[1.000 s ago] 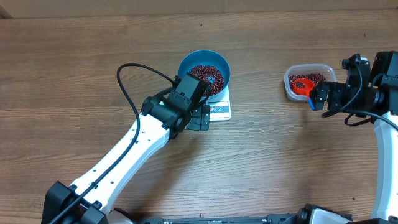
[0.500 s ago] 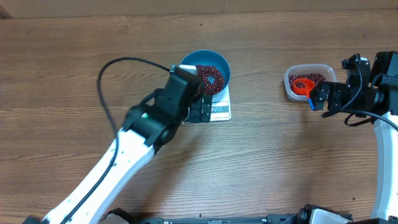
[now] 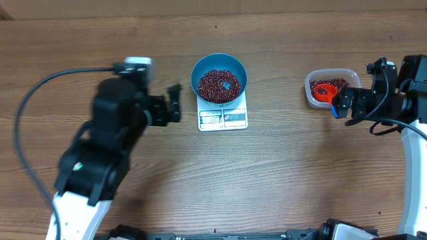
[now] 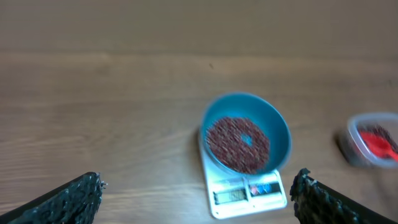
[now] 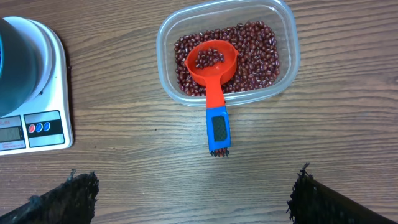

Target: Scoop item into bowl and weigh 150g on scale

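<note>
Orange-red scoop (image 5: 214, 81) holding beans (image 5: 209, 58) shows clearly from the right wrist; left gripper (image 3: 175, 103) and right gripper (image 5: 198, 177) gape empty.

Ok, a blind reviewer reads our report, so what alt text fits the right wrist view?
An orange-red scoop lies in a clear plastic tub of dark red beans, its blue-tipped handle poking over the rim toward the camera. At left, a white scale carries a blue bowl on the wooden table; the open right hand frames the bottom corners.
</note>
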`<state>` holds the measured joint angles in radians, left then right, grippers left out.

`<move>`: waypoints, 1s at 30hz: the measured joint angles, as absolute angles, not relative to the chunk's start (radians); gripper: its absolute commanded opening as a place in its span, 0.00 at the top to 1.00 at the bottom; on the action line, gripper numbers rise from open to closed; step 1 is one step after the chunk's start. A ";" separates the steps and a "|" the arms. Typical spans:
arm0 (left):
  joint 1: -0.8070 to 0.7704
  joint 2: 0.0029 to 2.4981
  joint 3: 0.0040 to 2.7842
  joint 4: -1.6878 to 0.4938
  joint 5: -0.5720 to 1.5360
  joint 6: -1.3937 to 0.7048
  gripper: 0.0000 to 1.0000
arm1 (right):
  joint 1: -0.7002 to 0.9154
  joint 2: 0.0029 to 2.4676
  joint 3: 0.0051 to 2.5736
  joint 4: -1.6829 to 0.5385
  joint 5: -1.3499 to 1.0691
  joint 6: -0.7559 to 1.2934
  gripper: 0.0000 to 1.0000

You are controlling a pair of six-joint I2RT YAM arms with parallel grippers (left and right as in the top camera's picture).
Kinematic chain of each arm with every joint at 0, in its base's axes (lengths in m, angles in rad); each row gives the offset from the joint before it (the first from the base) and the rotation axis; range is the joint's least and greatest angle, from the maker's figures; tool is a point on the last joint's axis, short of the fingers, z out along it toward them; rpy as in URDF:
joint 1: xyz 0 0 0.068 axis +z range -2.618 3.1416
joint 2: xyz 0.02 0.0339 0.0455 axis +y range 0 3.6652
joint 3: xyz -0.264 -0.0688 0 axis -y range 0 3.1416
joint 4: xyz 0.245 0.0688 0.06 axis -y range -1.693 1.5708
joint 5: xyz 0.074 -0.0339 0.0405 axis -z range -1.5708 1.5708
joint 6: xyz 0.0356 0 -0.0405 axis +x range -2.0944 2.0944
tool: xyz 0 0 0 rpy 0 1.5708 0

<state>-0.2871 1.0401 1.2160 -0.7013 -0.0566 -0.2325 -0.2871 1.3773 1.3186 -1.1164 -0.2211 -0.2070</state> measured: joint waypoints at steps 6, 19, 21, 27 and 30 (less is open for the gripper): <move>-0.177 0.931 1.179 -0.656 -0.024 -0.205 0.00 | -0.287 1.377 1.319 -1.116 -0.221 -0.207 0.00; 0.006 0.571 0.619 -0.156 0.124 -0.198 0.00 | -0.287 1.377 1.319 -1.118 -0.221 -0.208 0.00; 0.025 0.537 0.553 -0.090 0.144 -0.198 0.00 | -0.287 1.377 1.319 -1.118 -0.221 -0.208 0.00; 0.057 0.393 0.346 0.119 0.178 -0.198 0.00 | -0.287 1.377 1.319 -1.117 -0.221 -0.208 0.00; 0.070 0.326 0.273 0.205 0.185 -0.192 0.00 | -0.287 1.377 1.319 -1.117 -0.221 -0.210 0.00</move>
<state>0.0696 0.3264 0.2729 0.2047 0.1848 -0.1921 -0.2871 1.3773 1.3186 -1.1172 -0.2211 -0.2096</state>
